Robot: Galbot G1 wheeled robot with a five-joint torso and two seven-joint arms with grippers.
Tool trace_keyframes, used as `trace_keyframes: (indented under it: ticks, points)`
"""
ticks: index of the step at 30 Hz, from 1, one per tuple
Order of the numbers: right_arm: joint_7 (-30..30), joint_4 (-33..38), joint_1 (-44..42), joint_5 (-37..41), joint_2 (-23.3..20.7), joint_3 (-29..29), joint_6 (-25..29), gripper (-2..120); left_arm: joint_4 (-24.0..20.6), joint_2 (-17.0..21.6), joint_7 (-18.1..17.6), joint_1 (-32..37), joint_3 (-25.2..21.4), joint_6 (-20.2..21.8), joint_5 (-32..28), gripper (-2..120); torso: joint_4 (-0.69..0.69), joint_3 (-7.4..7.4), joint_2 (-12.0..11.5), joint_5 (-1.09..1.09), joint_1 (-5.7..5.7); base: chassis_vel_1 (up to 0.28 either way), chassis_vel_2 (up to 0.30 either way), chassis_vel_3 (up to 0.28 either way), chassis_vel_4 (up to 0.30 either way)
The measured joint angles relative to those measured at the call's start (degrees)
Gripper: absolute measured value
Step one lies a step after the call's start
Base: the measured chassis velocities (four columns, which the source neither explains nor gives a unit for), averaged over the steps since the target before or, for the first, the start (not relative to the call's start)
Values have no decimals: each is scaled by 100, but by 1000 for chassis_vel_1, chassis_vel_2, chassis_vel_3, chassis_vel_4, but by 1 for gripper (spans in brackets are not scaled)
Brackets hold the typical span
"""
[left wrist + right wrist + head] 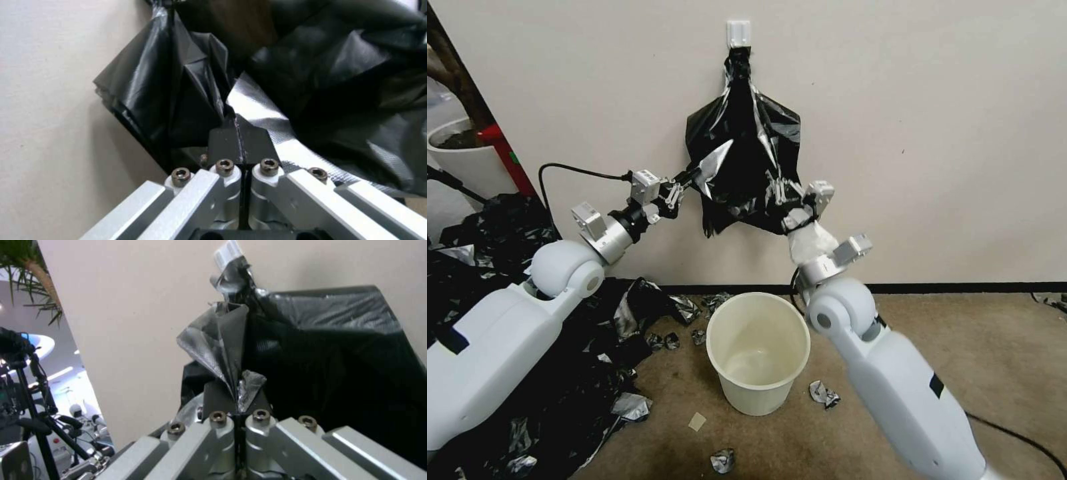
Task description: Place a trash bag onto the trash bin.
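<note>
Trash bag [740, 167], hung from wall hook [738, 33] at upper centre, pinched by closed left end effector [684, 179] and right end effector [778, 190], presumably for spreading over trash bin [758, 353] below.

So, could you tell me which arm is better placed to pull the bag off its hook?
Probably neither alone. The left pincer and right pincer are both shut on the bag, one on each lower side, roughly level below the hook.
</note>
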Motion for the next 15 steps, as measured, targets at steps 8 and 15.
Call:
trace_keyframes:
  ticks: [8,15]
  points:
    - [-33,-65,58,81,110,19,102,0,-124,11,-1,193,-90,-100,-4,0,0,0,0,0,0,0,0,0,0]
    - [-173,-56,130,82,230,41,309,0,-420,133,123,807,-524,-283,-96,15,1,0,0,0,0,0,0,0,0]
